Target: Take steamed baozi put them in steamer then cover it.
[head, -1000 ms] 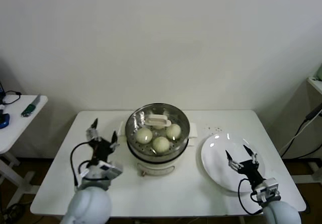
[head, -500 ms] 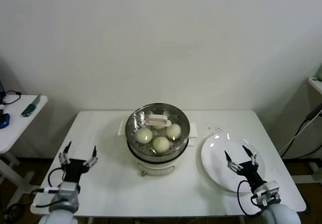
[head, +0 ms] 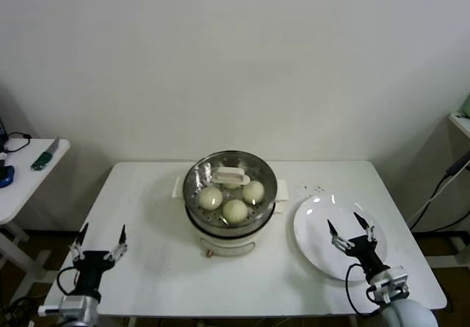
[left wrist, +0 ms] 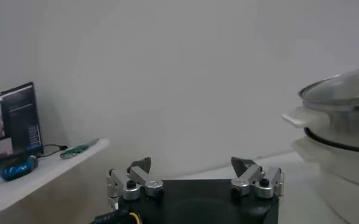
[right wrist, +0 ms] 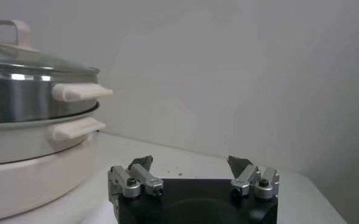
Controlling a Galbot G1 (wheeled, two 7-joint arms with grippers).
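Tools both wide open and empty, left (head: 99,242) off the bench's (head: 294,283) near-left edge, right (head: 352,231) over the plate (head: 312,213), baozi (head: 235,210) in the lidded steamer (head: 230,195), so only a stray swing bumping it seems risky.

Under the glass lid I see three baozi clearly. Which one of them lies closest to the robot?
The middle baozi, at the front edge of the steamer. The other two sit farther back, one to its left and one to its right.
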